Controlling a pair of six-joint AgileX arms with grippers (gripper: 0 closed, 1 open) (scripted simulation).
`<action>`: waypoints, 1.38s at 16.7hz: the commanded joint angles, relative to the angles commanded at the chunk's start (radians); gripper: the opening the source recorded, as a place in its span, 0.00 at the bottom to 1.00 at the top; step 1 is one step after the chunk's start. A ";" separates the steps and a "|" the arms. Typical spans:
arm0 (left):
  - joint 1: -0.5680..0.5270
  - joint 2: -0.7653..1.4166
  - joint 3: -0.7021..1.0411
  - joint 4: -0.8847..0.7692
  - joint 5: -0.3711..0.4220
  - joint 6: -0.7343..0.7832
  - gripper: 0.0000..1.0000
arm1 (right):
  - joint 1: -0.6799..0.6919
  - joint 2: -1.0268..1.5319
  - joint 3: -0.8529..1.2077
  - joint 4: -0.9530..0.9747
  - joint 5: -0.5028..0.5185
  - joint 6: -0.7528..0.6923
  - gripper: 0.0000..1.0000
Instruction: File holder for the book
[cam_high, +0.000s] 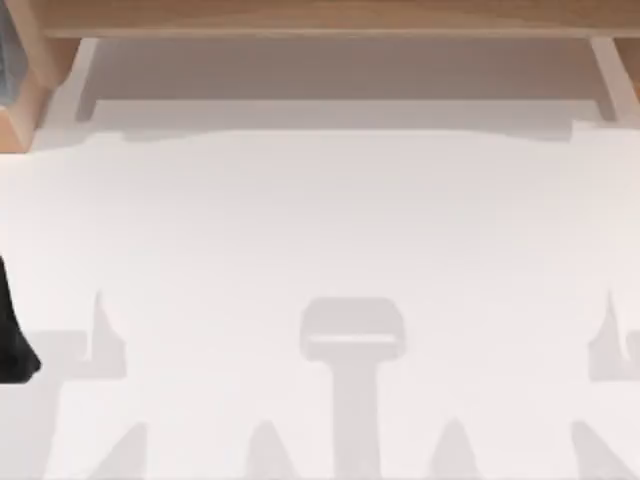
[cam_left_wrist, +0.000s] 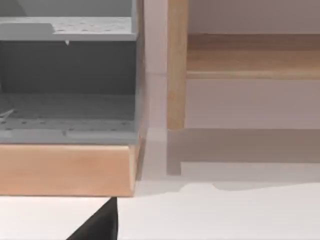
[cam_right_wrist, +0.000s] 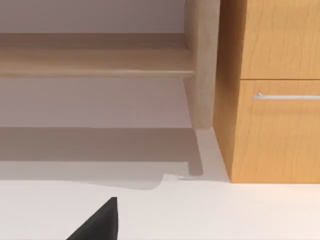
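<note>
The desk (cam_high: 330, 220) lay white and bare under the overhead camera, crossed only by shadows, with a wooden shelf (cam_high: 320, 18) running along its far edge as the one fixed landmark. No book could be made out on it, so where the book lay could not be told. Left of the shelf, the left wrist camera looked at a grey perforated file holder (cam_left_wrist: 67, 80) resting on a pale wooden block (cam_left_wrist: 65, 170), beside the shelf's left upright post (cam_left_wrist: 176, 65). Right of the shelf, the right wrist camera faced a wooden cabinet (cam_right_wrist: 275, 100) with a metal drawer handle (cam_right_wrist: 287, 96). A dark piece of the left arm (cam_high: 12, 340) sat at the desk's left edge, well in front of the shelf. A black tip of the left claw (cam_left_wrist: 97, 225) and one of the right claw (cam_right_wrist: 97, 222) showed low in their own cameras, but whether either was apart or together could not be told. The task looked barely begun, both arms seemingly parked. The next move would probably call for finding the book first, then reaching for it and carrying it toward the file holder left of the shelf.
</note>
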 joint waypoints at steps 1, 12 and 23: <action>0.000 0.000 0.000 0.000 0.000 0.000 1.00 | 0.000 0.000 0.000 0.000 0.000 0.000 1.00; -0.155 0.527 0.553 -0.033 -0.145 0.003 1.00 | 0.000 0.000 0.000 0.000 0.000 0.000 1.00; -0.450 1.588 1.688 -0.093 -0.418 0.009 1.00 | 0.000 0.000 0.000 0.000 0.000 0.000 1.00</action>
